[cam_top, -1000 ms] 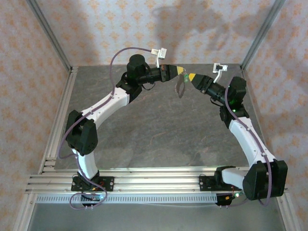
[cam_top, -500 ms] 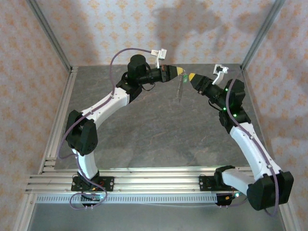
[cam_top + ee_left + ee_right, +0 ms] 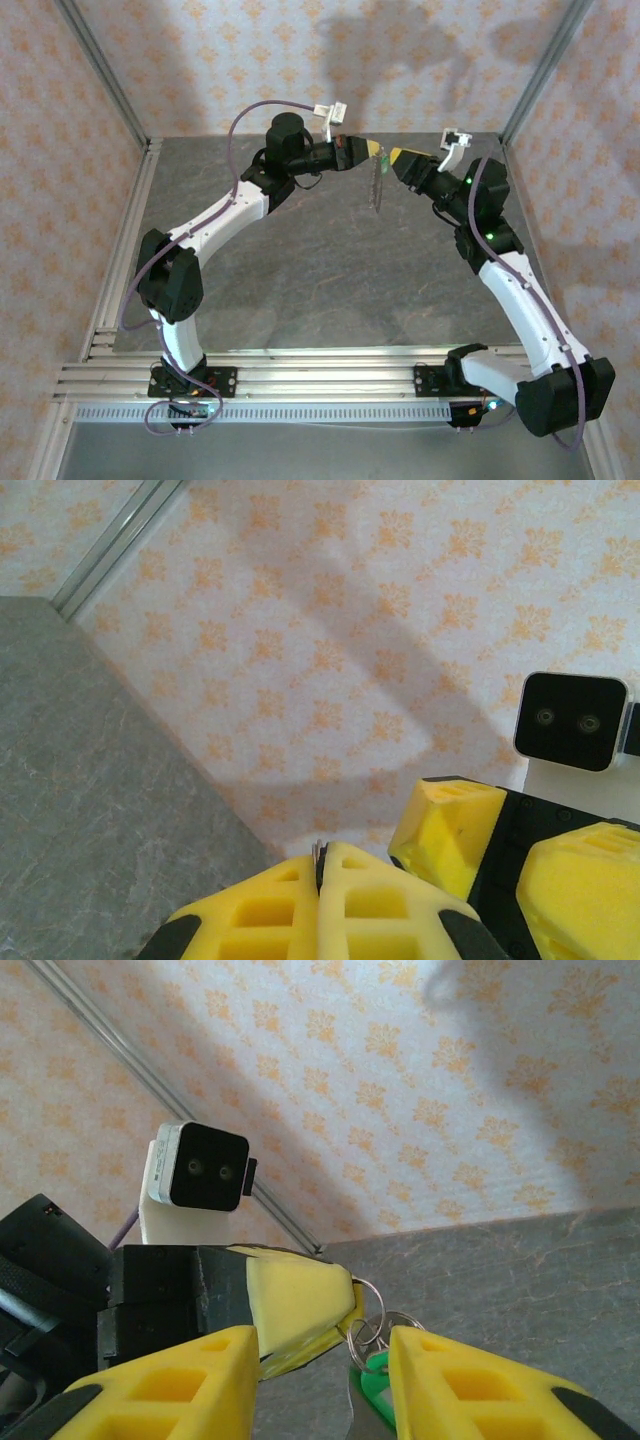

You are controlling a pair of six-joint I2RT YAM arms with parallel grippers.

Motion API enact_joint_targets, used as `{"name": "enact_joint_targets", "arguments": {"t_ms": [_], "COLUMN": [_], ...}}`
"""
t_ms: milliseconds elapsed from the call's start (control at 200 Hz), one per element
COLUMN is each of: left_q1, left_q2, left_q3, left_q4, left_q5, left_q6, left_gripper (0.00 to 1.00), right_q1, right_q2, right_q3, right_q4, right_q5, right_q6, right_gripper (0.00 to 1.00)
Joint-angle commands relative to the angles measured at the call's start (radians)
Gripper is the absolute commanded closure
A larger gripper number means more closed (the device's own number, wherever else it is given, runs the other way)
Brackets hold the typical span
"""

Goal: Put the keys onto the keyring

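Right gripper [image 3: 397, 157] now closer to left gripper [image 3: 374, 149], far centre above table. Left fingers pressed together, pinching keyring [image 3: 376, 186], which dangles. Right jaws spread just short of green key [image 3: 371, 1378]. Step: threading. Next: fine alignment, then close on key.

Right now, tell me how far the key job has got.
Done: left gripper shut on the keyring, held above the table. In hand: open right gripper nears the green key dangling there. Left: confirming the key is threaded; I cannot tell.
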Motion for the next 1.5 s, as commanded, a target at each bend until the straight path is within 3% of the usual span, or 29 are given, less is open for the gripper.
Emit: {"name": "enact_joint_targets", "arguments": {"t_ms": [0, 661, 926, 1101, 1226, 1386, 1491], "left_q1": [-0.007, -0.017, -0.019, -0.020, -0.020, -0.019, -0.018], "left_q2": [-0.038, -0.019, -0.015, -0.015, -0.017, -0.021, -0.018], "left_q3": [0.047, 0.079, 0.084, 0.089, 0.087, 0.088, 0.090], "left_q4": [0.017, -0.005, -0.005, -0.007, -0.009, -0.006, 0.002], "left_q5": [-0.011, -0.005, -0.007, -0.003, 0.001, 0.016, 0.031], "left_q6": [0.020, 0.027, 0.025, 0.027, 0.031, 0.031, 0.025], "left_gripper": [1.00, 1.00, 1.00, 1.00, 1.00, 1.00, 1.00], "right_q1": [0.006, 0.036, 0.036, 0.037, -0.005, -0.157, -0.194], "right_q2": [0.008, 0.037, 0.047, 0.038, -0.015, -0.023, 0.027], "right_q3": [0.044, 0.069, 0.074, 0.075, 0.020, -0.053, -0.053], "right_q4": [-0.022, -0.074, -0.069, -0.134, -0.111, 0.092, 0.194], "right_q5": [0.006, -0.016, -0.065, -0.145, -0.101, -0.201, -0.289], "right_q6": [-0.045, -0.112, -0.110, -0.161, -0.141, 0.055, 0.142], "right_gripper": [0.62, 0.65, 0.85, 0.89, 0.82, 0.68, 0.60]}}
